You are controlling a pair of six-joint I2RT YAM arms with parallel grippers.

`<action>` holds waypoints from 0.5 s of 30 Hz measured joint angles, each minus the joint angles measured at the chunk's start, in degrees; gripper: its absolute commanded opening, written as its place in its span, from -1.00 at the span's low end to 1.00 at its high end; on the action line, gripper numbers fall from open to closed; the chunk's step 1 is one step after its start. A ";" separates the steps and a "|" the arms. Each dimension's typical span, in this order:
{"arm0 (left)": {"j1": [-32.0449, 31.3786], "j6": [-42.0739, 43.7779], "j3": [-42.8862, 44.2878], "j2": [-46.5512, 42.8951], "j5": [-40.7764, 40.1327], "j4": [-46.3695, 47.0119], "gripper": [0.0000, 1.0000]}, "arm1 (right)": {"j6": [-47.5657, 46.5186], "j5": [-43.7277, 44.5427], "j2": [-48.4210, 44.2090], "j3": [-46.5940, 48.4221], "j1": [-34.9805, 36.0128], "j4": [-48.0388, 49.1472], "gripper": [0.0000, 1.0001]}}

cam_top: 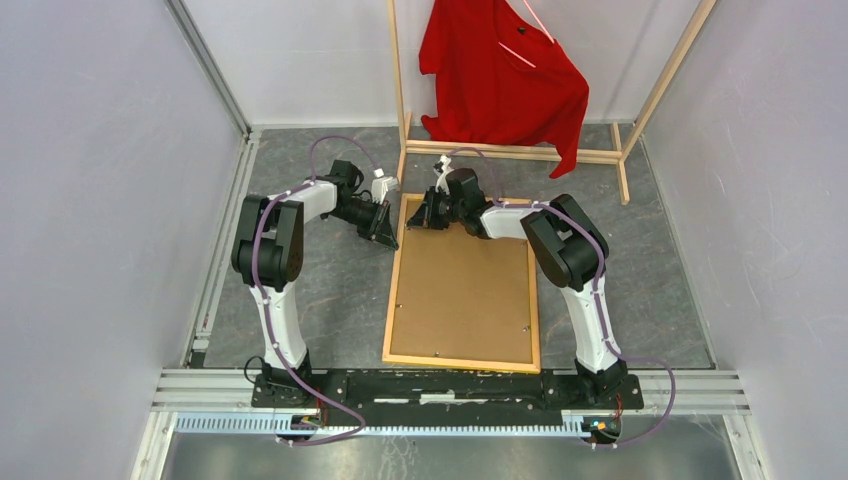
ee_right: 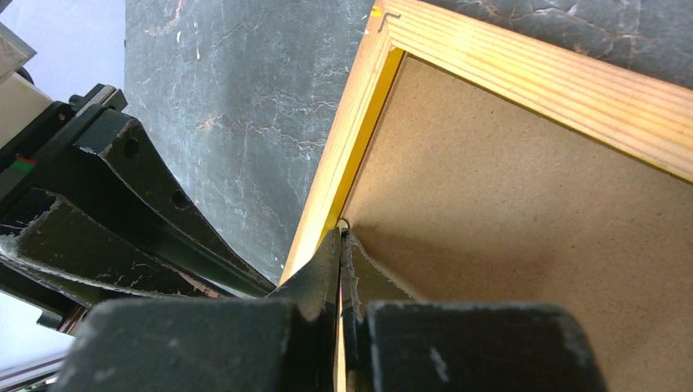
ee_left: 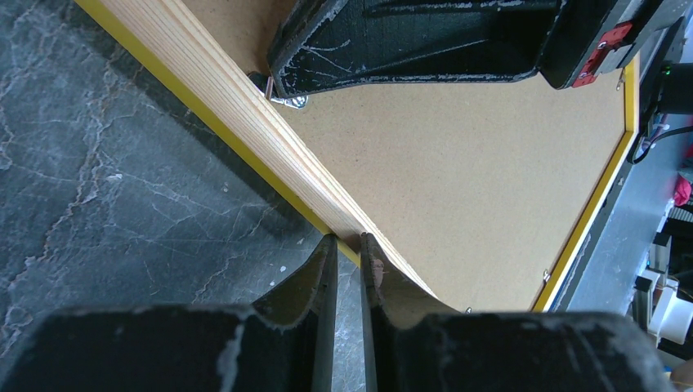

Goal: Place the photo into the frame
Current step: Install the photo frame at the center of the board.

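The frame [cam_top: 394,300] lies face down on the dark table, its plain wood back up and its yellow edge [ee_left: 196,114] showing along the side. A brown backing board [cam_top: 465,290] fills it. The photo is hidden. My left gripper [cam_top: 385,232] is at the frame's left rail near the far corner. Its jaws [ee_left: 349,238] stand a narrow gap apart and pinch that rail [ee_left: 245,122]. My right gripper [cam_top: 418,218] is shut, with its tips [ee_right: 341,231] down on a small metal tab [ee_left: 292,101] at the rail's inner edge, on the backing board [ee_right: 531,245].
A wooden clothes rack [cam_top: 510,151] with a red shirt [cam_top: 500,70] stands just beyond the frame's far end. Grey walls close in left and right. The arms' metal base rail [cam_top: 450,385] runs along the near edge.
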 measured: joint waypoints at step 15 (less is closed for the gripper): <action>0.00 0.02 0.00 0.00 0.02 0.00 -0.59 | -4.13 -1.25 1.01 4.59 0.15 -6.78 -1.00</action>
